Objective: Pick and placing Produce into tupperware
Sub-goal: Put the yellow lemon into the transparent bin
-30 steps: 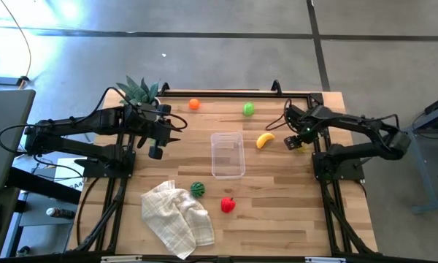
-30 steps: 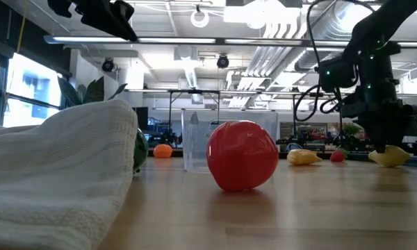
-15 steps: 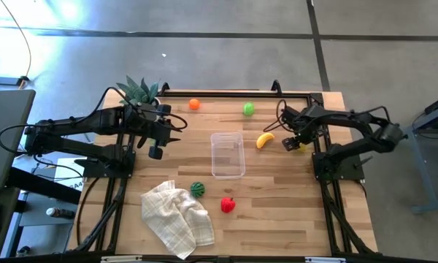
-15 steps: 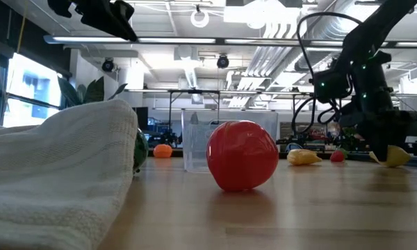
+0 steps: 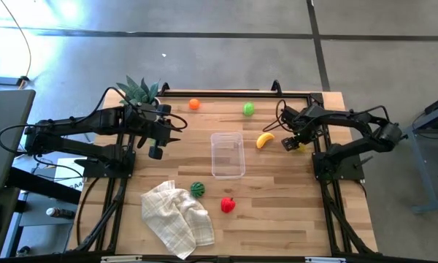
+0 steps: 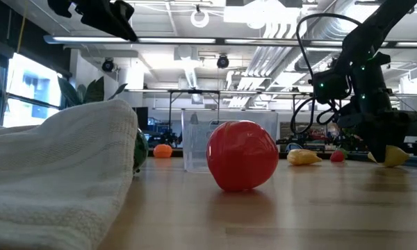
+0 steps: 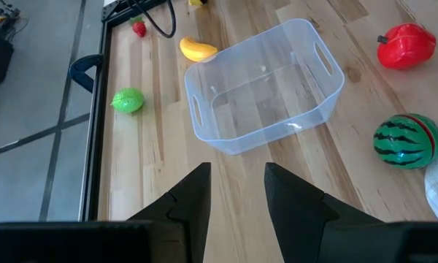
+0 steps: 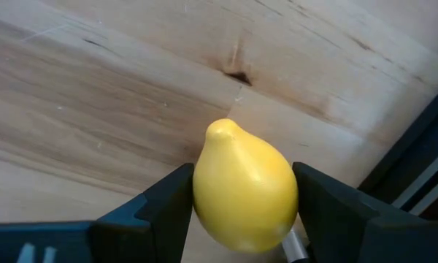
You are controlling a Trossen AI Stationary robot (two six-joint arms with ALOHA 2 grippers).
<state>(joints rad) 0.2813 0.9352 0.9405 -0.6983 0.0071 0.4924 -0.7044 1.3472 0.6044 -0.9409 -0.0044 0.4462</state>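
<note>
A: What is the right end effector (image 8: 242,212) doing?

B: Its part-open fingers stand around a yellow lemon (image 8: 244,193), not yet closed on it, low over the table (image 5: 277,197) near the right edge, probably for carrying to the tupperware (image 5: 227,154).

A: Where is the tub?

B: Mid-table and empty, well apart from the lemon, with the banana (image 5: 265,139) between them. The orange ball (image 5: 194,104), green piece (image 5: 248,109), melon (image 5: 197,189) and red piece (image 5: 227,205) lie loose around it.

A: The arm's pose?

B: The right arm reaches inward, wrist pitched down. The left end effector (image 7: 236,191) hovers beside the tub, fingers parted, gripping nothing.
</note>
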